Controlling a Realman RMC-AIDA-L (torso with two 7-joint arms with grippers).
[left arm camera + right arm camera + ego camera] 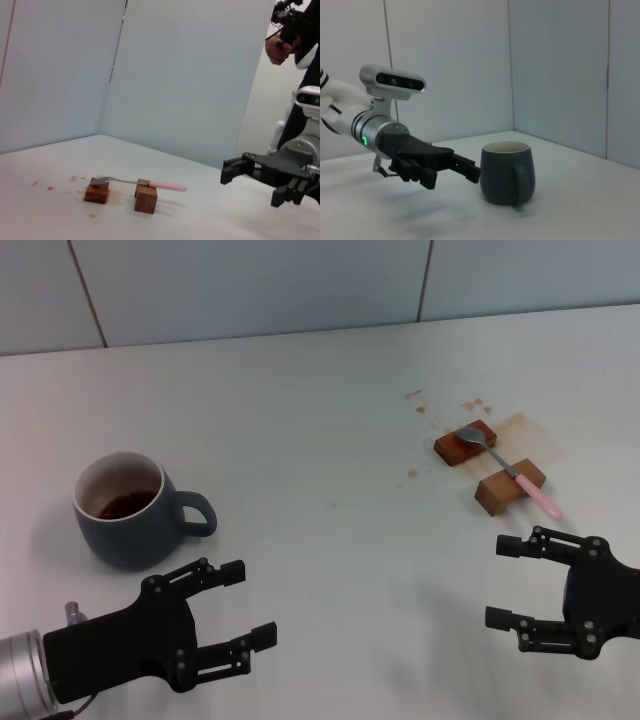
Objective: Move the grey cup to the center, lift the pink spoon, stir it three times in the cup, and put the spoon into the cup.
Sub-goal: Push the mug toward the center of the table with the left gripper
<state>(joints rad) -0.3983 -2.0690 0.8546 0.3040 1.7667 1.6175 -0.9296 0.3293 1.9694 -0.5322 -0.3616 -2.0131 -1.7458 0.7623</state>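
The grey cup (pixel 128 510) stands at the left of the table, handle pointing right, dark liquid inside; the right wrist view shows the cup (pixel 507 172) too. My left gripper (pixel 246 606) hovers open just in front of and right of it, apart from it. The pink spoon (pixel 510 470) lies across two brown wooden blocks at the right, metal bowl on the far block, pink handle sticking out toward me. It also shows in the left wrist view as the spoon (pixel 145 183). My right gripper (pixel 508 584) is open, in front of the spoon, nothing between its fingers.
Two wooden blocks (pixel 466 443) (pixel 509 487) hold the spoon up, with brown stains (pixel 520 428) on the table around them. A tiled wall (pixel 300 280) runs along the back edge. A person with a device (pixel 290 30) stands beyond the table.
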